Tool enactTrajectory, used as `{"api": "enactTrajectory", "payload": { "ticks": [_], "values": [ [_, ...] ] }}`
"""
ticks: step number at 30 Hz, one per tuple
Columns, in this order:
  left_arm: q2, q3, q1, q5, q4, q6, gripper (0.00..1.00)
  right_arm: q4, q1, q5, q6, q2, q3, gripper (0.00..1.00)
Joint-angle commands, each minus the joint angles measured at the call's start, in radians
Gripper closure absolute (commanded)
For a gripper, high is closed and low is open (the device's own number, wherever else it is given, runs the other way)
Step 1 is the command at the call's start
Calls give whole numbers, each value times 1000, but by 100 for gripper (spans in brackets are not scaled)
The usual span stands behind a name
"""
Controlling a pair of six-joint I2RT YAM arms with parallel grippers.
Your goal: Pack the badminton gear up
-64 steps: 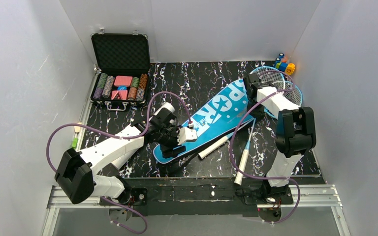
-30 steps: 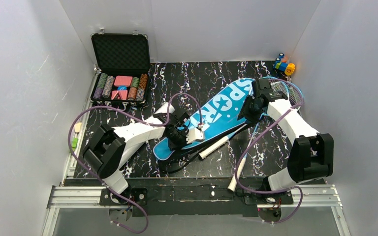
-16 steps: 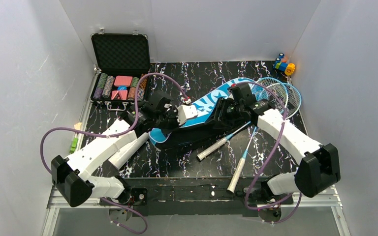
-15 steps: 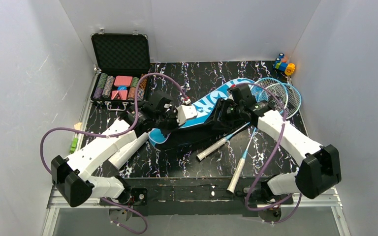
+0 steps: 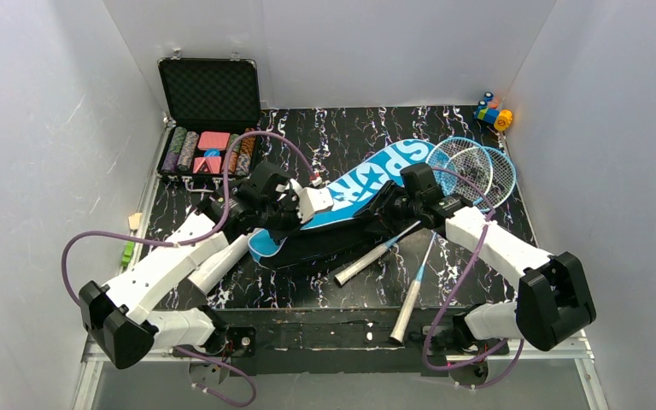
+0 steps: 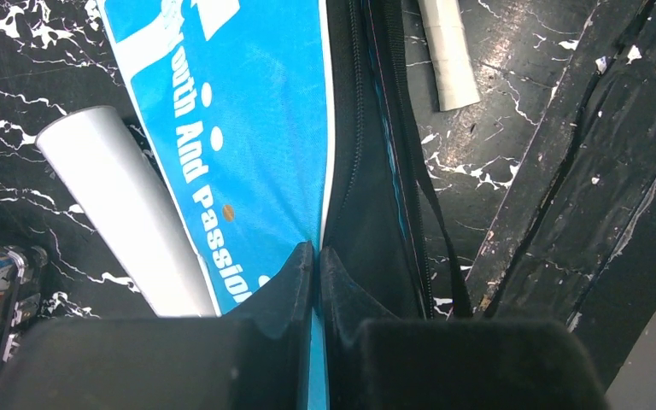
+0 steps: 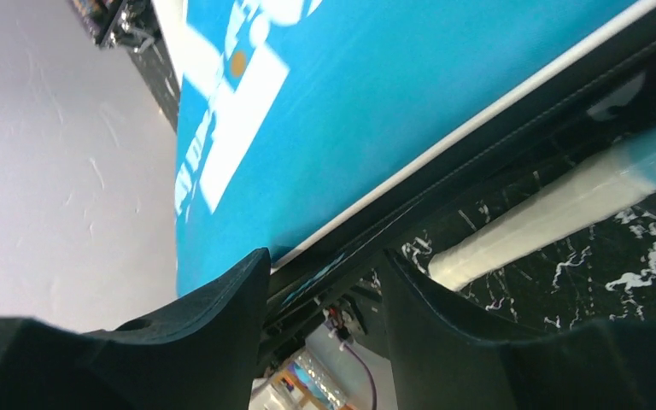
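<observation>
1. We see the left claw pinched tight on the white-piped edge of the bag, at its 8 o'clock end.
2. The right claw straddles the bag's black edge half open; it does not grip.
3. The bag slants mid-table from 8 to 2 o'clock, with the rackets toward 3.

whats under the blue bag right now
The middle of the white tube slips under the edge of the blue bag, beside the left tool pinching that edge. The black strap hangs below onto the table. Anything else beneath is covered.
</observation>
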Motion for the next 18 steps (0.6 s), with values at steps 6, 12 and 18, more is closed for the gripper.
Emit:
{"api": "enactTrajectory", "payload": {
  "ticks": [6, 12, 18],
  "values": [
    [-67, -5, 12, 37, -36, 15, 100, 119, -13, 238, 172, 22, -57, 43],
    [-101, -12, 13, 72, -75, 37, 100, 79, -71, 346, 164, 68, -35, 48],
    [-130, 2, 16, 95, -133, 65, 100, 92, -117, 382, 93, 104, -11, 81]
  ]
}}
